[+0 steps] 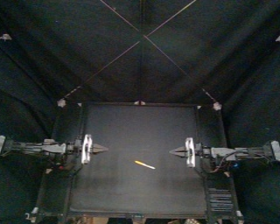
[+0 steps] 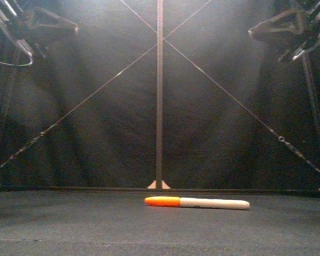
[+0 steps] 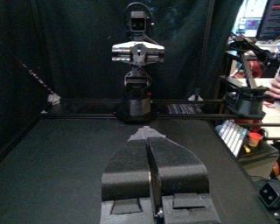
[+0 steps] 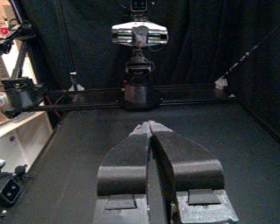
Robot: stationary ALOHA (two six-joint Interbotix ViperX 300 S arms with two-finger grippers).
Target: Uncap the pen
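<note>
Pen (image 1: 145,164) on table (image 1: 119,131); near its centre

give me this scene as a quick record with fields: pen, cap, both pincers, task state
pen: one marker, lying flat on the table near its middle
cap: orange, on the pen, at the end toward the left arm
left pincer: shut, over the table's left side, apart from the pen
right pincer: shut, over the right side, apart from the pen
task state: pen untouched, cap not yet off
</note>
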